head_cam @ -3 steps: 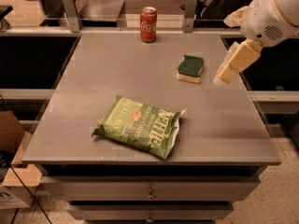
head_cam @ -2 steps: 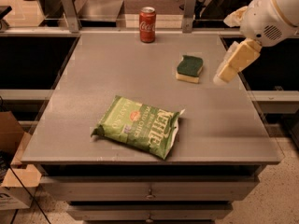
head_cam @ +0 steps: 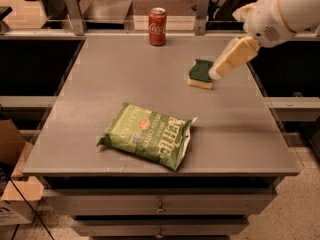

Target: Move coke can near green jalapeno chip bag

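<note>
Gripper [head_cam: 222,66] hangs by the sponge [head_cam: 199,74], fully open. Coke can [head_cam: 157,26] sits untouched far back, green jalapeno chip bag [head_cam: 147,140] near.

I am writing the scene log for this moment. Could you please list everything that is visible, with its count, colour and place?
coke can: one, red with a silver top, upright at the far edge of the table, near its middle.
green jalapeno chip bag: one, green with white lettering, lying flat on the near half of the table.
sponge: one, green on top and yellow beneath, on the far right part of the table.
table: one, grey, in the middle of the view.
drawers: two visible, grey, under the table's front.
cardboard box: one, brown, on the floor at lower left.
gripper: one, beige, at the sponge's right edge, far from the can.
arm: one, white, top right corner.
</note>
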Robot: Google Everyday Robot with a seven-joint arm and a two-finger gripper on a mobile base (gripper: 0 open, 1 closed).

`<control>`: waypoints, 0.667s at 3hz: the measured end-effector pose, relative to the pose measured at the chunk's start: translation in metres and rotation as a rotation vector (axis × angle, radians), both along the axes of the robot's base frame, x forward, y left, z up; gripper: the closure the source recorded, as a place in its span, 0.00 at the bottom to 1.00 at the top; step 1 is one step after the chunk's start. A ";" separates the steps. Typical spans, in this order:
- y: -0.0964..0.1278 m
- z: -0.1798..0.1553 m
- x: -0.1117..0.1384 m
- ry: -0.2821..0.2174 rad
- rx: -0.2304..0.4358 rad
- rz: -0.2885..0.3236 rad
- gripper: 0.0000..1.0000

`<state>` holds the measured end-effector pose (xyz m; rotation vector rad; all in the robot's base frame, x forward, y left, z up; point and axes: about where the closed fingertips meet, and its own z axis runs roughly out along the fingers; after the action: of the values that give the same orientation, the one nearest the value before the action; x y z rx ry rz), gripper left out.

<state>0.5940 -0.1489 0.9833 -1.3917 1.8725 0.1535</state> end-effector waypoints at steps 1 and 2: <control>0.018 -0.003 0.057 -0.044 0.121 -0.023 0.00; 0.035 -0.014 0.104 -0.040 0.228 -0.037 0.00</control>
<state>0.6984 -0.1140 0.9693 -1.1960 1.7857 0.3085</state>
